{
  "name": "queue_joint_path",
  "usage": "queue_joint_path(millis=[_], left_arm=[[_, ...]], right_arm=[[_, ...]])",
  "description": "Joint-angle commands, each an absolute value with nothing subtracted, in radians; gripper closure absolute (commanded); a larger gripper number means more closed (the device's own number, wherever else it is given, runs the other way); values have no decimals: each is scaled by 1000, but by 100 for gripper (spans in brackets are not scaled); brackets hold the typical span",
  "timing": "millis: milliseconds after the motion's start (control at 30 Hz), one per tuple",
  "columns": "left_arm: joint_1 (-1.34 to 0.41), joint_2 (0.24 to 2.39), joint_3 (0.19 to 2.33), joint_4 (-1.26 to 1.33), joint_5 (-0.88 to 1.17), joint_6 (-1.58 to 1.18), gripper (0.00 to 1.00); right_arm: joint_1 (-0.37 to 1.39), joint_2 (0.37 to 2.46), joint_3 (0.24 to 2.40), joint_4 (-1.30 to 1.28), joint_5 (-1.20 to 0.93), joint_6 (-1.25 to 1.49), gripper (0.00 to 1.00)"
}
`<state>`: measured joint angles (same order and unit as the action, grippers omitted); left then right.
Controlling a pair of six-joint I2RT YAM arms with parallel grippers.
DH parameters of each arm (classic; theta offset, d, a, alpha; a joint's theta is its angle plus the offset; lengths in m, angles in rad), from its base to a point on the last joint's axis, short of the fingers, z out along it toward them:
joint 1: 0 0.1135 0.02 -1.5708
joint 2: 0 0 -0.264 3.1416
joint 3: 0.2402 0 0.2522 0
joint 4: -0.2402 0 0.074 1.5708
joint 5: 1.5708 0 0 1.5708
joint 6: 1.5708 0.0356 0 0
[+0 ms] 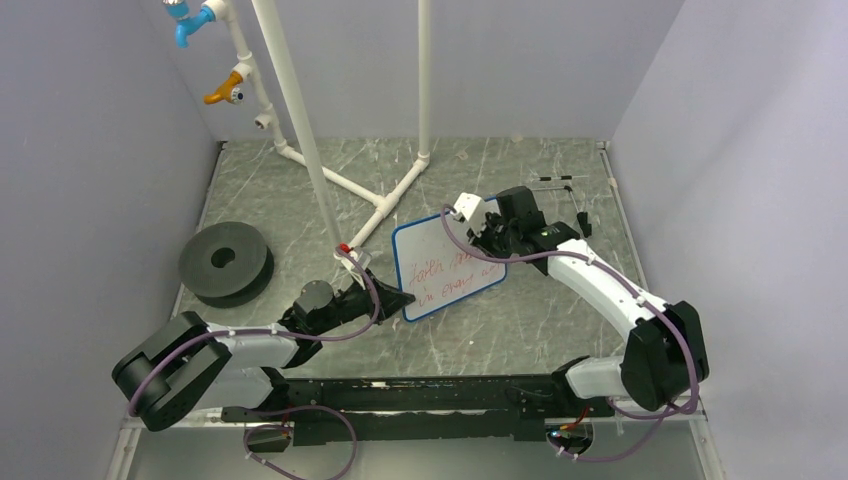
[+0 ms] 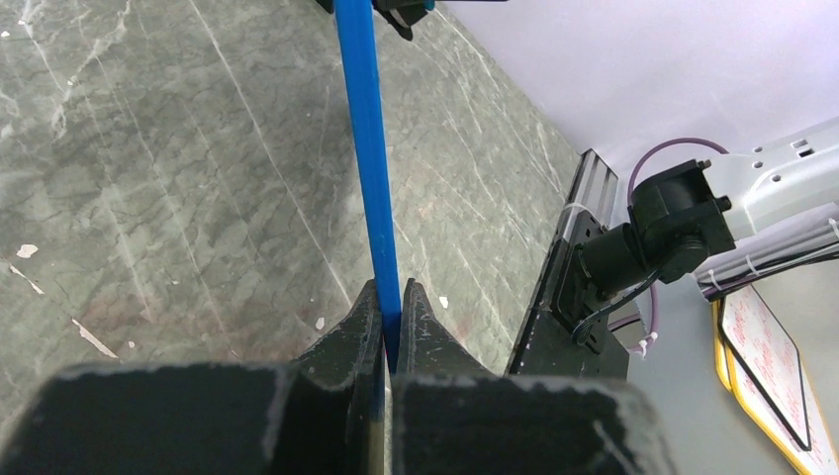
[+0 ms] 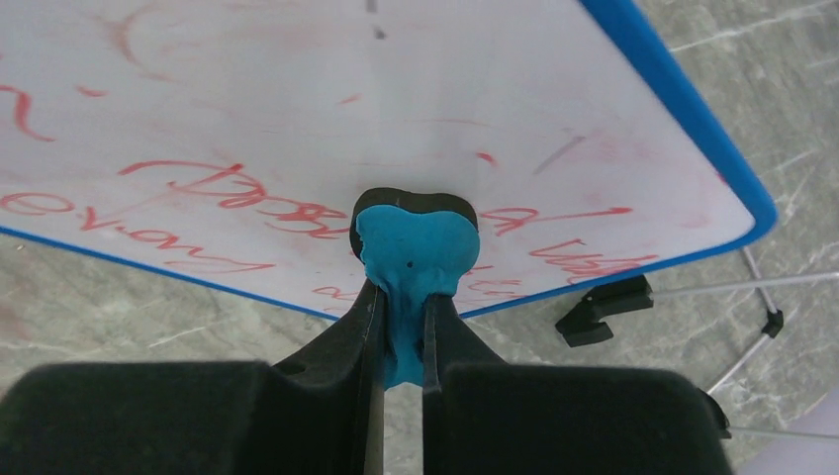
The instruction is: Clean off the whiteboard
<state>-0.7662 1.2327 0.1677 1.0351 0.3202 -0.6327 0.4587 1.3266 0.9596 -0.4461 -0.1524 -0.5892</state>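
Note:
The whiteboard (image 1: 440, 270), white with a blue rim and red handwriting, sits mid-table. My left gripper (image 1: 404, 298) is shut on its lower left edge. In the left wrist view the blue rim (image 2: 368, 168) runs edge-on out of the closed left gripper (image 2: 393, 297). My right gripper (image 1: 484, 242) reaches over the board's right end. It is shut on a blue eraser (image 3: 416, 247) with a black pad, which rests against the written face (image 3: 297, 99) among smeared red lines. In the right wrist view the right gripper (image 3: 401, 302) pinches the eraser's blue foam.
A black foam ring (image 1: 225, 262) lies at the left. A white pipe frame (image 1: 345, 185) stands at the back, its feet close to the board's top edge. A thin silver-grey rod stand with black feet and joints (image 1: 563, 183) lies at the back right, and its foot (image 3: 604, 307) shows beneath the board. Grey walls enclose the table.

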Motion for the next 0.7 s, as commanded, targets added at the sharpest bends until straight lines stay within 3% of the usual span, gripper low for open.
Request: queue_joint_path(millis=[0, 300, 500, 667], left_arm=[[-787, 1239, 192, 1161, 466, -595, 100], [-787, 1233, 189, 1155, 466, -596, 100], [-787, 1227, 186, 1151, 469, -592, 100], [-787, 1238, 191, 1156, 474, -591, 100]], right_arm=[[506, 1323, 1012, -504, -273, -597, 100], [406, 1364, 1185, -457, -194, -492, 100], [387, 1376, 1087, -422, -102, -533, 100], [425, 1336, 1003, -449, -181, -585, 100]])
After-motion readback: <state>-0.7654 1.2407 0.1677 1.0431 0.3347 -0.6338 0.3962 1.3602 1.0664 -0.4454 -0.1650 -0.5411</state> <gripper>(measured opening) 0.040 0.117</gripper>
